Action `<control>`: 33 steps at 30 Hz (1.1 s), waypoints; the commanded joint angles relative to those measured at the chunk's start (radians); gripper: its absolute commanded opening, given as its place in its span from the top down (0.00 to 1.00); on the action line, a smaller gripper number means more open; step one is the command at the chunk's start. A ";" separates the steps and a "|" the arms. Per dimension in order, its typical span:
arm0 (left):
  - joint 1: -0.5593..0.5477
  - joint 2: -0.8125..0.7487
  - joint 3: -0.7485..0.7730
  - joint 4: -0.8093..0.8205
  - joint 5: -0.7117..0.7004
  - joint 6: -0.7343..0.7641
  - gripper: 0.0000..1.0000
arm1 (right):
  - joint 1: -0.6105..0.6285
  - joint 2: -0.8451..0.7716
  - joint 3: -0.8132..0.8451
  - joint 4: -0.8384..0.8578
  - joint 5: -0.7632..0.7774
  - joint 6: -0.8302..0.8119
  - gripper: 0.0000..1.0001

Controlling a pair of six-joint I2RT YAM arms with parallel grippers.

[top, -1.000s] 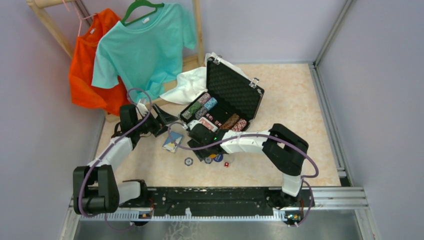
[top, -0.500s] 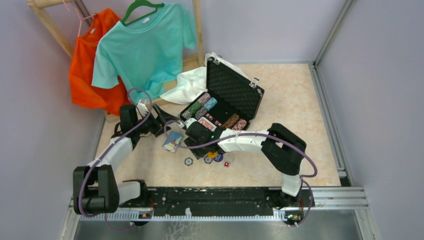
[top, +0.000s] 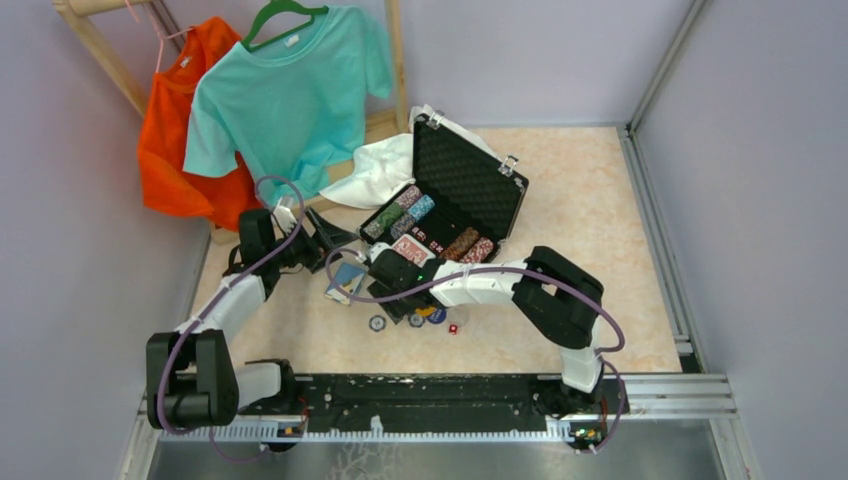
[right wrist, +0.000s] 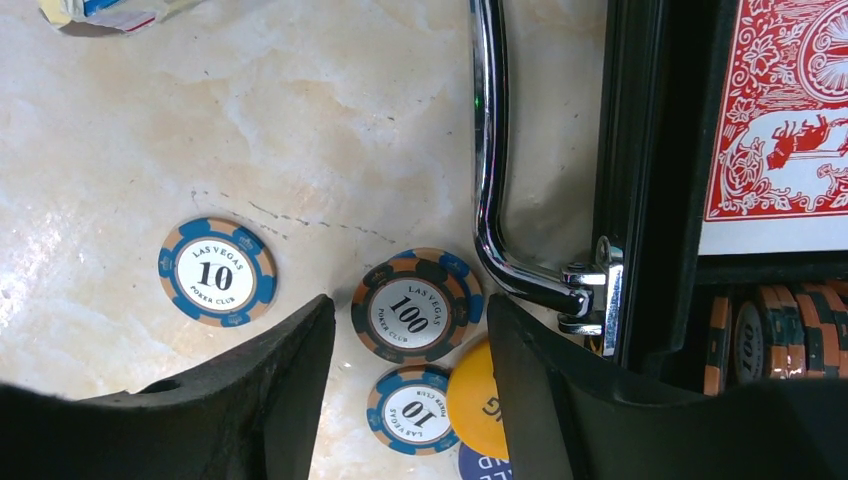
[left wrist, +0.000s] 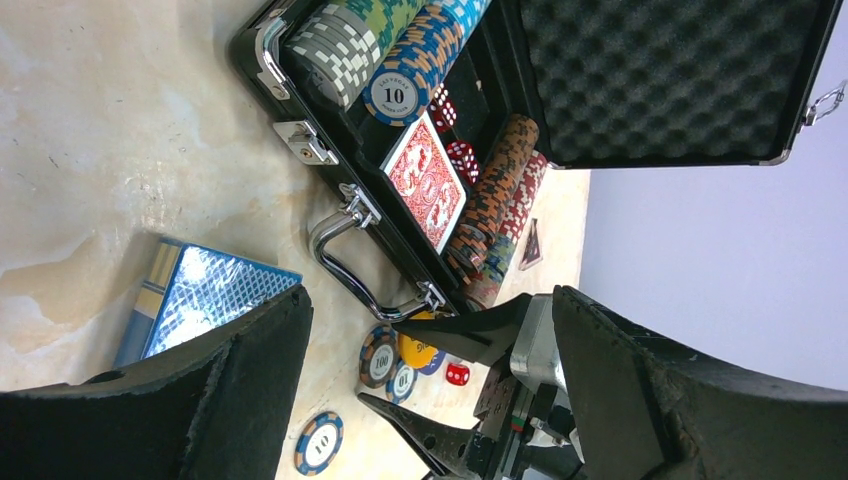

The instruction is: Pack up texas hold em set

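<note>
The black case (top: 468, 178) sits open, with the chip rows (left wrist: 405, 55) and red deck (left wrist: 425, 178) in its tray. The right gripper (right wrist: 410, 308) hangs just in front of the case's handle, jaws spread either side of the 100 chip (right wrist: 417, 312), holding nothing. A 10 chip (right wrist: 217, 272), yellow button (right wrist: 480, 400), red die (left wrist: 457, 373) and blue deck (left wrist: 205, 305) lie near that handle too. The left gripper (left wrist: 430, 300) is wide open and empty off the case's left end.

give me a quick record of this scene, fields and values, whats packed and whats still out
case: open, lid up
packed: chip rows, red deck, red dice
loose on table: blue deck, 100 chip, 10 chips, yellow button, red die
left gripper: open, empty, by blue deck
right gripper: open, empty, over 100 chip
</note>
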 commanded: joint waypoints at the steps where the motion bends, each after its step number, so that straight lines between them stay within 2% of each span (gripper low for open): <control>1: 0.010 -0.003 -0.011 0.030 0.025 -0.003 0.06 | 0.015 0.019 0.037 -0.027 0.031 0.009 0.43; 16: 0.009 -0.002 -0.014 0.034 0.031 -0.004 0.06 | 0.018 0.003 0.038 -0.038 0.078 0.028 0.63; 33: 0.009 0.017 -0.012 0.040 0.045 0.003 0.06 | 0.019 -0.099 0.059 -0.042 0.085 0.008 0.67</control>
